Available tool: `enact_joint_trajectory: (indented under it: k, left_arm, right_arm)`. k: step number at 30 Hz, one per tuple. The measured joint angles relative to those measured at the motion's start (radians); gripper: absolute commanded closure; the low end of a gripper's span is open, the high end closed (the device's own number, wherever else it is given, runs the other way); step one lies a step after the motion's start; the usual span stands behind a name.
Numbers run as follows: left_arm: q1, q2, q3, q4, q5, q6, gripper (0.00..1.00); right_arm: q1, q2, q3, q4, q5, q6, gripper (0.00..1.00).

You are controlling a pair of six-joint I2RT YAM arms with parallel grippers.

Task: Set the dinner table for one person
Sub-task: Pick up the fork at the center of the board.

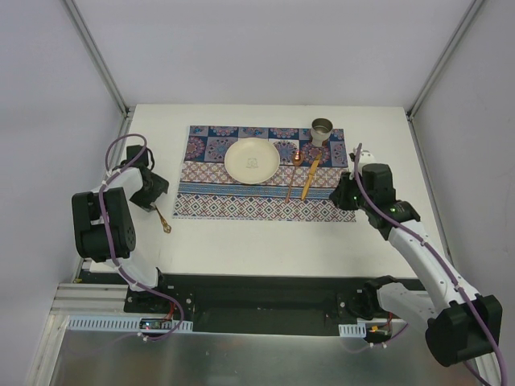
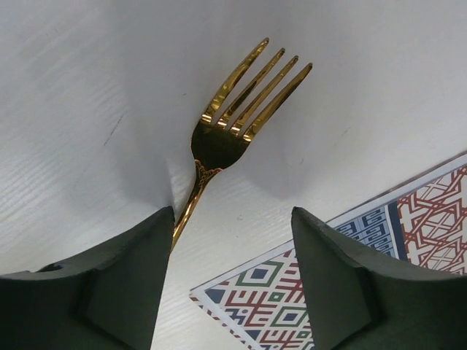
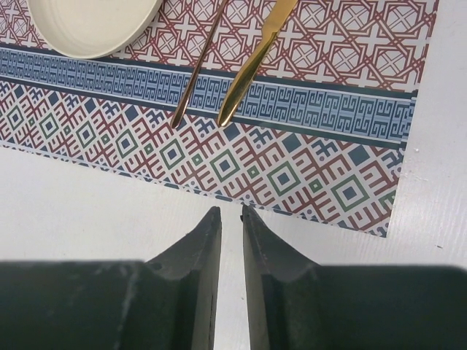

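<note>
Top external: the dinner table (image 1: 265,249) is a white tabletop that fills the middle of the view, with frame rails at its edges. A patterned placemat (image 1: 241,205) lies on its far half. On the mat are a cream plate (image 1: 252,159), right of it a gold spoon (image 1: 292,178) and then a gold knife (image 1: 310,178), and a metal cup (image 1: 322,129) at the far right corner. A gold fork (image 1: 163,219) lies on bare table just off the mat's left edge. The left gripper (image 1: 153,203) is right over it. The right gripper (image 1: 344,195) is at the mat's right end; the claw state of either is too small to read here.

Left wrist: the left gripper (image 2: 232,215) has its fingers (image 2: 131,277) spread wide. The fork (image 2: 226,131) is flat on the table (image 2: 87,87), tines pointing away. Its handle runs down along the inner edge of the finger on the picture's left and isn't pinched. A placemat corner (image 2: 255,299) shows between the fingers.

Right wrist: the right gripper (image 3: 230,210) has its fingers (image 3: 197,255) almost pressed together, with a thin slit and nothing in it. It sits over bare table (image 3: 87,197) just off the mat's near edge. Ahead on the placemat (image 3: 306,175) are the knife (image 3: 252,73), the spoon handle (image 3: 197,73) beside it, and the plate rim (image 3: 87,29) at top left.
</note>
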Motion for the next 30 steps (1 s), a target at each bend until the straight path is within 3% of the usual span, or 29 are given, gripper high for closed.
enact_joint_trajectory:
  k: [5,17,30]
  left_arm:
    - [0.002,0.009,0.0,0.0,0.011,0.024,0.56]
    - [0.002,0.024,0.013,-0.016,0.014,0.068,0.59]
    - [0.002,0.132,0.153,-0.134,0.009,0.199,0.64]
  right_arm:
    - [-0.013,-0.002,0.0,-0.005,0.0,-0.002,0.8]
    - [-0.032,-0.047,0.019,-0.047,0.004,-0.002,0.81]
    - [-0.053,-0.142,0.052,-0.075,0.056,-0.01,0.81]
